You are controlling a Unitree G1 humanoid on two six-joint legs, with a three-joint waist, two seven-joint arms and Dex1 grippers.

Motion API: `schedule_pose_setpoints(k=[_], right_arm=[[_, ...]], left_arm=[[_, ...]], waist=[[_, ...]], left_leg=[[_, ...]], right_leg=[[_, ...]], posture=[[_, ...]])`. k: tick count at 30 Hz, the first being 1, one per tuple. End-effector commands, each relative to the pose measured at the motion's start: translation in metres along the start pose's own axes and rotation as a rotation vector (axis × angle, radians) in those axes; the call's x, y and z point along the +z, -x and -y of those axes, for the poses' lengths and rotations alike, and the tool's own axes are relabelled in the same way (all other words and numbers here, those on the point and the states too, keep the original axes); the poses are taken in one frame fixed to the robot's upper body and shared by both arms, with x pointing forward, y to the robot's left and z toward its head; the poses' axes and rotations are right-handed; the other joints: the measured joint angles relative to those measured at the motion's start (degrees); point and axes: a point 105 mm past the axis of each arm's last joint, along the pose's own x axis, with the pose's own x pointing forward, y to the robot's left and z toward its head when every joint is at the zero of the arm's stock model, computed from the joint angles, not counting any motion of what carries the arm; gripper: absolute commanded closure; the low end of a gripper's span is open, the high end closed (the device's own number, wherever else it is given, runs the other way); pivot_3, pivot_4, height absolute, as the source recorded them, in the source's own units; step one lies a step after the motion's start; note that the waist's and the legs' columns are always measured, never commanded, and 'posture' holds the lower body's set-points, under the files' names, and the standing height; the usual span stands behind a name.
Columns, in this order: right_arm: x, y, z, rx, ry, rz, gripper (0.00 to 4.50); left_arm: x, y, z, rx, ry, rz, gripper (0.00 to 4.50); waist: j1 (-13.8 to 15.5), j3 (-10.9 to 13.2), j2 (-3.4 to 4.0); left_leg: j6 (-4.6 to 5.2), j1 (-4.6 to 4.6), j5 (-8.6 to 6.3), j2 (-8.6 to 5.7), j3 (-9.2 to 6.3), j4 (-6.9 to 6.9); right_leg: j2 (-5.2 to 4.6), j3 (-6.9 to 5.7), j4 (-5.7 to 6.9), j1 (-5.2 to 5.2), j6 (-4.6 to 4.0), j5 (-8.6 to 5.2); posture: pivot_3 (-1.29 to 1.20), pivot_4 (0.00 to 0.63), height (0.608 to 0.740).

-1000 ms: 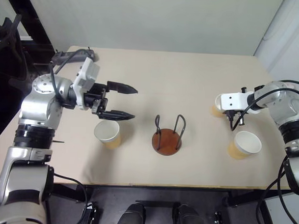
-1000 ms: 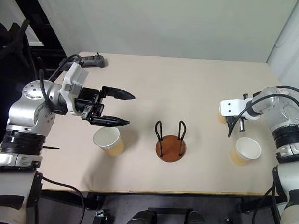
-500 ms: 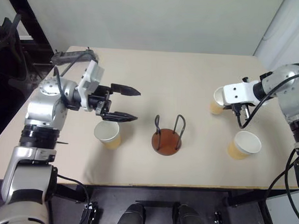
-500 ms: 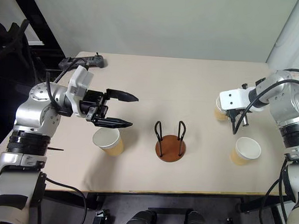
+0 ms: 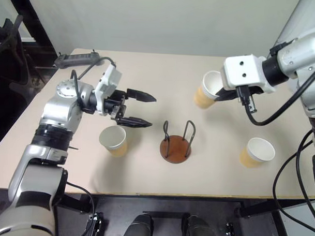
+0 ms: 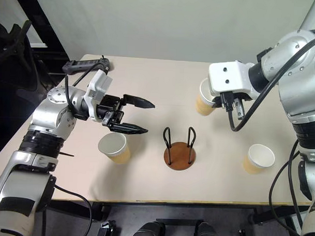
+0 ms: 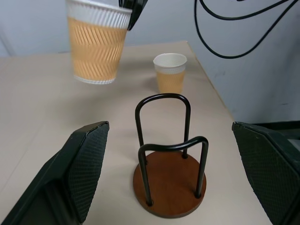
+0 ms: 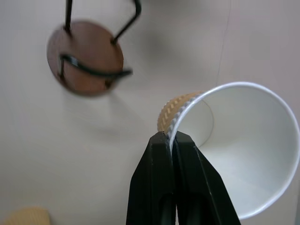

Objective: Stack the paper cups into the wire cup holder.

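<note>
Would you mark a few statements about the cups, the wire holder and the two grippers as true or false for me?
1. The right gripper pinches the rim of a paper cup held above the table. True.
2. The wire holder already has a cup in it. False: it is empty.
3. The left gripper is shut on a cup. False: it is open and holds nothing.
4. Two cups stand on the table, one left of the holder and one right of it. True.
5. The lifted cup lies on its side on the table. False: it hangs in the air.
</note>
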Motion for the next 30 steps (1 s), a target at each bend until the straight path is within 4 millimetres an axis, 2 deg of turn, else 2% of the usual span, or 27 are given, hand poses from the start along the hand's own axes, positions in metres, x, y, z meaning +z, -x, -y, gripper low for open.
schedule_pose_setpoints(k=[1,9,17,23,30], right_arm=[[0.018,0.004,-0.001,0.01,0.041,0.033,4.48],[0.027,-0.007,-0.019,0.082,0.023,0.065,4.48],[0.027,-0.015,-0.034,0.138,-0.004,0.063,4.48],[0.033,-0.019,-0.038,0.168,0.003,0.079,4.48],[0.047,-0.016,-0.029,0.158,0.023,0.109,4.48]], left_arm=[[0.012,-0.004,-0.001,-0.05,-0.054,0.016,0.0],[0.012,-0.012,-0.005,-0.074,-0.062,0.021,0.0],[0.012,-0.018,-0.008,-0.088,-0.067,0.029,0.0],[0.013,-0.02,-0.009,-0.093,-0.074,0.036,0.0],[0.013,-0.021,-0.01,-0.089,-0.087,0.042,0.0]], waist=[[0.02,0.0,0.0],[0.03,0.0,0.0],[0.07,0.0,0.0],[0.03,0.0,0.0],[-0.01,0.0,0.0]], left_leg=[[0.0,-0.01,0.0,-0.01,-0.01,0.0],[0.02,-0.08,-0.02,-0.03,-0.01,0.0],[0.02,-0.07,0.0,-0.04,0.0,0.03],[0.04,-0.05,0.01,-0.03,0.01,0.08],[0.05,-0.06,0.02,-0.03,0.02,0.08]], right_leg=[[0.0,0.0,0.01,0.0,0.01,-0.04],[0.0,0.0,0.03,-0.03,0.08,-0.15],[0.0,0.01,0.07,-0.01,0.13,-0.18],[0.0,0.02,0.12,0.0,0.13,-0.17],[0.02,0.02,0.11,-0.01,0.15,-0.19]], posture=[[0.0,0.15,0.74],[0.0,0.15,0.74],[0.0,0.15,0.74],[0.0,0.15,0.74],[0.0,0.15,0.74]])
